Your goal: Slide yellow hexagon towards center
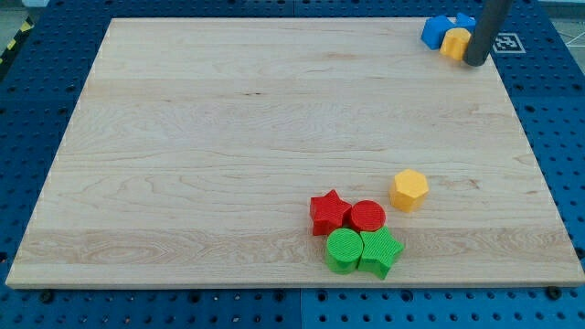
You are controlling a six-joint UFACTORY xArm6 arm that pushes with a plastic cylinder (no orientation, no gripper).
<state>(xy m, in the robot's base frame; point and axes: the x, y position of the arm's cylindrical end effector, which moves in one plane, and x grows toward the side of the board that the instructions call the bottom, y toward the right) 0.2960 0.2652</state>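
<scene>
While my tip (474,62) is sitting far above-right of the yellow hexagon (409,190), approach is pending; next: reaching its right side. No claw showing.

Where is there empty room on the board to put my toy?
The whole left half of the wooden board is bare, and so is the middle above the yellow hexagon. It's crowded at the bottom by the red star, red cylinder, green cylinder and green star, and at the top-right corner around my tip.
</scene>
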